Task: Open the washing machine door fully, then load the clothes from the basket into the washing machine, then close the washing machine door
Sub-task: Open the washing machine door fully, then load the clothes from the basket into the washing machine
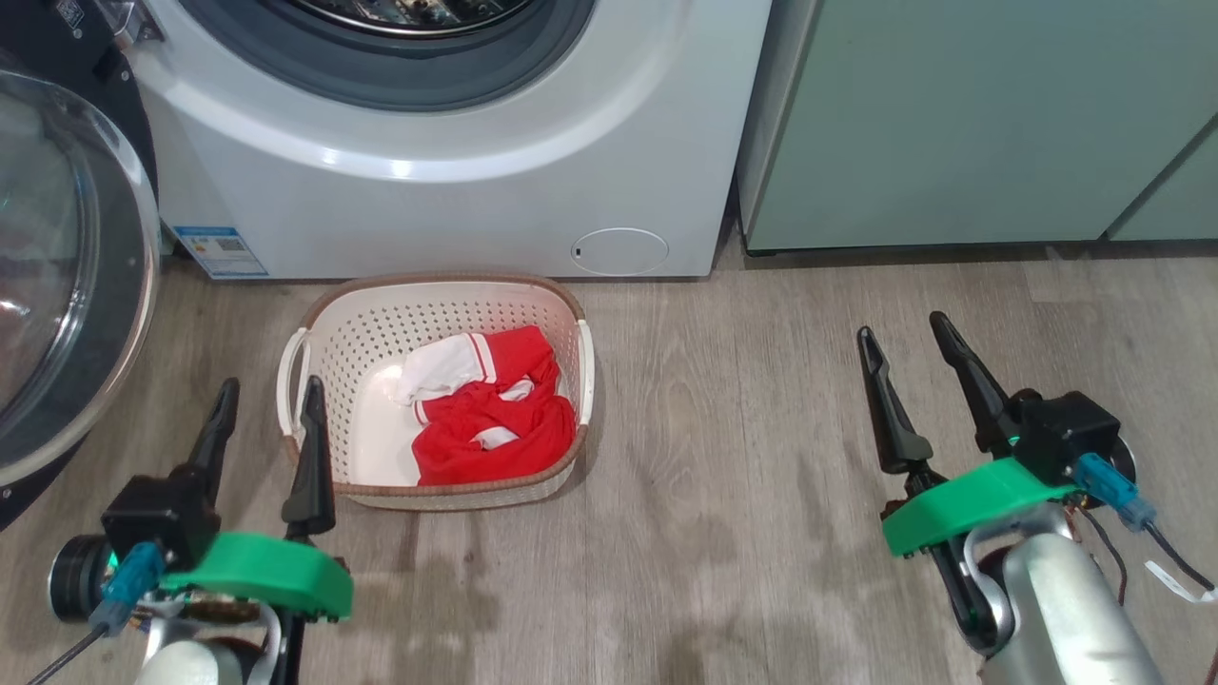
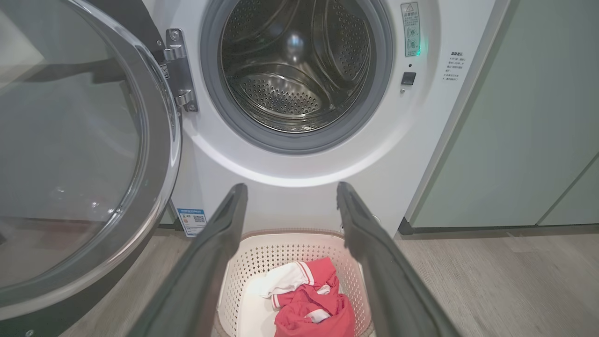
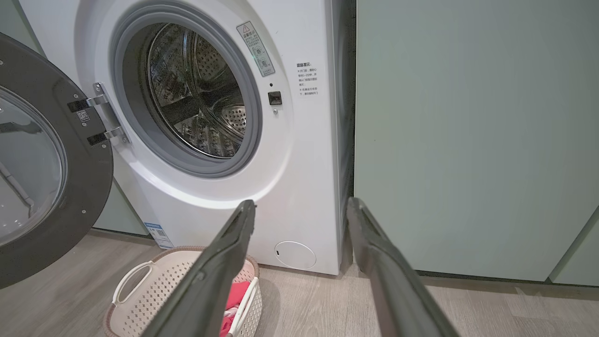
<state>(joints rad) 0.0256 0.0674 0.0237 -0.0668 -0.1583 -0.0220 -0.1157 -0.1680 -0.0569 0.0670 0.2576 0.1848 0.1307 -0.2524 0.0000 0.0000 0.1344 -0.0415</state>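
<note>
Head view: the washing machine door point(image 1: 81, 285) stands wide open at the left, so the opening step looks done. The clothes point(image 1: 495, 423) lie in the basket point(image 1: 433, 280), on the floor just before the washing machine point(image 1: 457, 200). The left pincer point(image 1: 271, 385) and right pincer point(image 1: 901, 326) both gape, empty.

Left wrist view: the steel drum point(image 2: 295, 70) holds nothing.

Right wrist view: the same bare drum, so by my judgement loading and closing remain.

Head cam clipped the washing machine door point(image 1: 57, 285) at left and the drum point(image 1: 409, 14) at top, I couldn't read the blue label point(image 1: 221, 249), and a finger point(image 3: 210, 281) of the right gripper point(image 3: 302, 213) hid most of the clothes point(image 3: 237, 294) on right wrist cam.
</note>
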